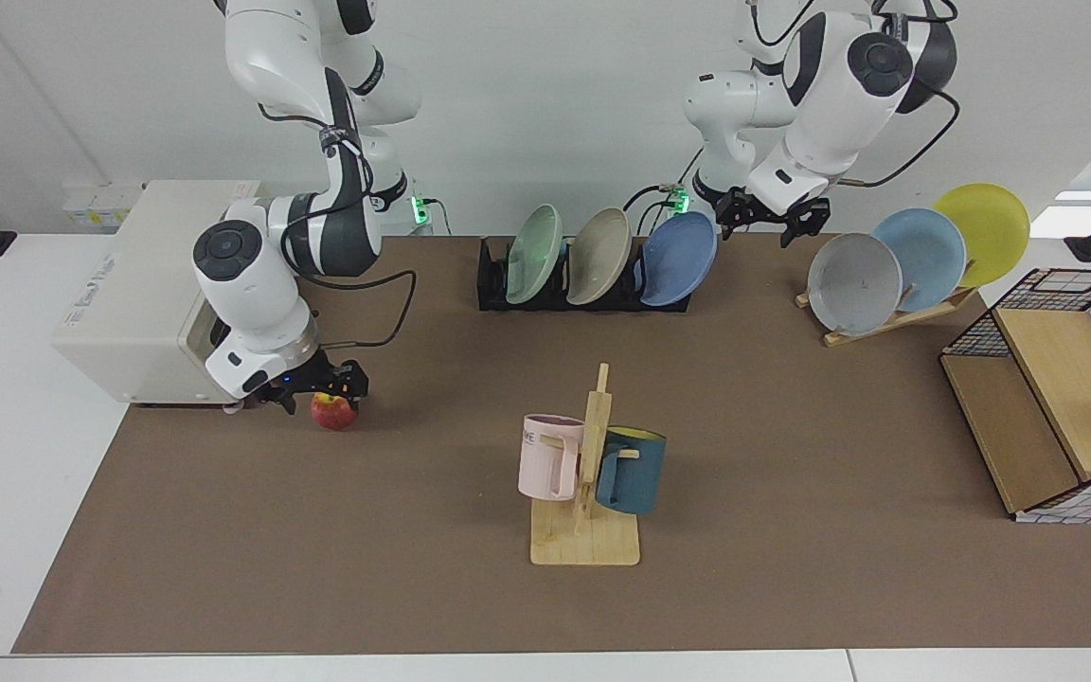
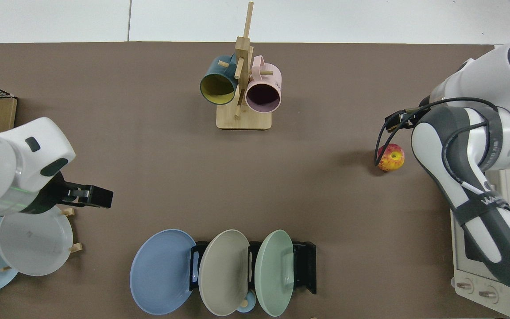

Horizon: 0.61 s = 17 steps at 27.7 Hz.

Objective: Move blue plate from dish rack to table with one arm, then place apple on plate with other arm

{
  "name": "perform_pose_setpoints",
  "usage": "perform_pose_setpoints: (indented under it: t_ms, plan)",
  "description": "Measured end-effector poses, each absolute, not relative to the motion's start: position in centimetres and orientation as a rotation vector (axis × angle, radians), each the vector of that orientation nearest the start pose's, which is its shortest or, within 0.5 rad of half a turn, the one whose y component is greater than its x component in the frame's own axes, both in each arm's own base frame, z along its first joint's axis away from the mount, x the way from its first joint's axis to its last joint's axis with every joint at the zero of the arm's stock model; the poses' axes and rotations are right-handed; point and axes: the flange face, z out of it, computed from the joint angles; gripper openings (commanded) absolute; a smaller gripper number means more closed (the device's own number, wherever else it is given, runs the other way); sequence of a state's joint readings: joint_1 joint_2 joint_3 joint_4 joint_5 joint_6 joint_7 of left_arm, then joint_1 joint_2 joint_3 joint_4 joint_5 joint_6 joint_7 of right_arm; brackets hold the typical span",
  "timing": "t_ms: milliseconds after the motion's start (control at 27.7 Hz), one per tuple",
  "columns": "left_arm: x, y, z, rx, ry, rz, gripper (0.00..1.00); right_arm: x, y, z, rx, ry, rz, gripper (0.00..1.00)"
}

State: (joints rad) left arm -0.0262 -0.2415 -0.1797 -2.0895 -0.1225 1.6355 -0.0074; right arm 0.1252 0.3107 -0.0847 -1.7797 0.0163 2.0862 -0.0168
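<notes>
Just beside the left gripper, toward the rack's near end, the blue plate leans upright in the black dish rack, a matte periwinkle disc with beige and green plates behind it. That gripper hangs with fingers spread and empty. I'd bring it down over the plate's top rim, pinch squarely, then lift straight up clear of the dividers. Under the right gripper sits the red-and-yellow apple on the brown mat; those fingers have not closed.

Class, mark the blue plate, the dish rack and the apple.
blue plate (image 2: 162, 271), top view, middle of its face.
dish rack (image 1: 491, 281), facing view, black end wall.
apple (image 2: 391, 157), top view, near its stem dimple.
</notes>
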Motion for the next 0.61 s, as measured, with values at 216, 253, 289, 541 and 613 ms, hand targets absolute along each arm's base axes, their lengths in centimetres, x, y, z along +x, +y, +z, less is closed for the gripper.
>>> perform_pose_setpoints:
  t_ms: [216, 253, 289, 541, 613]
  plan:
    - [42.4, -12.2, 45.9, -3.166, 0.278, 0.432, 1.00, 62.6, 2.9, 35.3, -3.154, -0.081, 0.031, 1.00]
    - [42.0, -12.3, 45.3, -3.166, 0.276, 0.450, 1.00, 62.5, 2.8, 34.9, -3.155, -0.080, 0.040, 1.00]
    - [41.7, -12.3, 44.7, -3.165, 0.276, 0.469, 1.00, 62.4, 2.7, 34.6, -3.155, -0.078, 0.049, 1.00]
    - [39.1, -13.3, 41.9, -3.142, 0.299, 0.572, 0.86, 62.0, 2.3, 32.6, -3.158, -0.067, 0.087, 1.00]
    - [38.7, -13.5, 41.7, -3.147, 0.301, 0.580, 0.83, 61.8, 2.2, 32.0, -3.159, -0.066, 0.085, 1.00]
